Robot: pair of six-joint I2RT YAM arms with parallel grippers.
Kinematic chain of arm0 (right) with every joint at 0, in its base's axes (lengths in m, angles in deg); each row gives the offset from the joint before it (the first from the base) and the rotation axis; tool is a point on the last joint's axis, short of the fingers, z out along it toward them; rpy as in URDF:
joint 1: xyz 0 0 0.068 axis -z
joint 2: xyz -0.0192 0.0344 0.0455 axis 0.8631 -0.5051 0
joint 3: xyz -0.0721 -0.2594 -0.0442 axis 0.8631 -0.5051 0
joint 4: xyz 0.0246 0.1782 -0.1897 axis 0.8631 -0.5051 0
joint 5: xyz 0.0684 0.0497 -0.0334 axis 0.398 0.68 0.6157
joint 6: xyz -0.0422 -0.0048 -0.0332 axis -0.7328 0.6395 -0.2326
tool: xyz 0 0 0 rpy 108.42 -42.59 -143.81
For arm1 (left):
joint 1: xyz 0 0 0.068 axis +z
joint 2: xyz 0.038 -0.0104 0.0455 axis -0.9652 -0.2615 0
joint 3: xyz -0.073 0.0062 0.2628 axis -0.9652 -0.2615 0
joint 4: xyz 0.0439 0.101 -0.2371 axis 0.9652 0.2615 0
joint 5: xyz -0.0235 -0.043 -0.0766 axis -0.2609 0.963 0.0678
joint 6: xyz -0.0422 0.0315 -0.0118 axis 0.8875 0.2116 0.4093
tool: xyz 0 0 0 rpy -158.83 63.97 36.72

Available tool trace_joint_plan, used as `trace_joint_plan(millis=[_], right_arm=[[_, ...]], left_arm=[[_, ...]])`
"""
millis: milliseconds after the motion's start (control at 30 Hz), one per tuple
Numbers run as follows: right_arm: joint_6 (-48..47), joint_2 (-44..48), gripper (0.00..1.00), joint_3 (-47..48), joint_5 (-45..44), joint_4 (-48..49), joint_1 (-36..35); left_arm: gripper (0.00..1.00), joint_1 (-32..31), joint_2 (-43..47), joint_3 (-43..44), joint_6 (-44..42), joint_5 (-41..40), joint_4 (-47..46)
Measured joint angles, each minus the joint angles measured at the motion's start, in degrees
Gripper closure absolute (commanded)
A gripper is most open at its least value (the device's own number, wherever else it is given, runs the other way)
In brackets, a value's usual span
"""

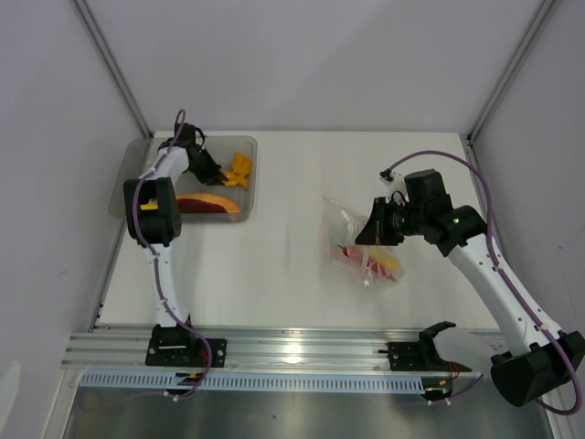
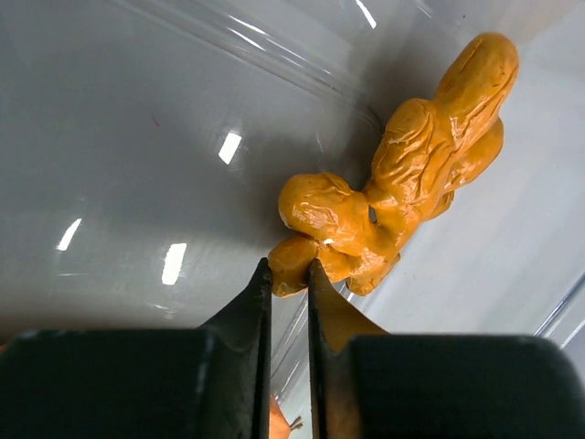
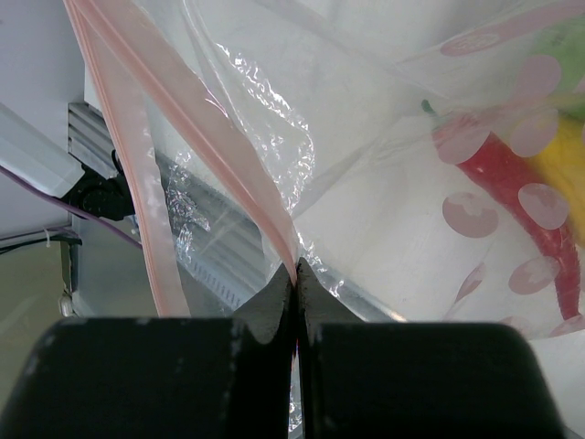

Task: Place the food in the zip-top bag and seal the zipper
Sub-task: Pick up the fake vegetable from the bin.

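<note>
The orange bits [image 1: 239,171] [image 2: 402,183] lie in a grey translucent tray [image 1: 253,146], and my left gripper [image 1: 217,174] [image 2: 290,265] is shut on their lowest lobe. An orange-red slice [image 1: 208,205] rests at the tray's near end. Right of centre lies the clear zip-top bag [image 1: 352,240] holding a red chili [image 3: 512,183], yellow pieces [image 1: 388,263] and something green [image 3: 562,41]. My right gripper [image 1: 375,233] [image 3: 295,267] is shut on the bag's pinkish-red zipper strip [image 3: 183,105], holding the mouth up.
The tray's glossy floor [image 2: 119,137] and wall surround the left fingers. An aluminium rail [image 1: 302,347] runs along the near table edge. White enclosure walls stand on the left, right and back.
</note>
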Motion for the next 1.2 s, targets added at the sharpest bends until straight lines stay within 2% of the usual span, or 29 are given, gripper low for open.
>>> trace_joint_plan(millis=[33, 100, 400, 733, 1200], right_arm=[[0.0, 0.0, 1.0, 0.0, 0.0, 0.02, 0.0], [0.02, 0.0, 1.0, 0.0, 0.0, 0.0, 0.0], [0.02, 0.0, 1.0, 0.0, -0.02, 0.0, 0.0], [-0.04, -0.15, 1.0, 0.0, -1.22, -0.04, 0.0], [-0.07, -1.11, 1.0, -0.81, -3.26, 0.35, 0.0]], left_arm=[[0.96, 0.02, 0.13, -0.42, 0.13, 0.28, -0.52], [0.99, 0.02, 0.48, -1.29, 0.22, 0.74, -1.42], [1.0, 0.07, 5.16, -9.66, 0.68, 0.98, -7.91], [0.99, 0.57, 17.73, -26.77, 1.27, 2.64, -15.45], [1.0, 1.2, 37.66, -44.24, 4.68, 6.51, -26.45]])
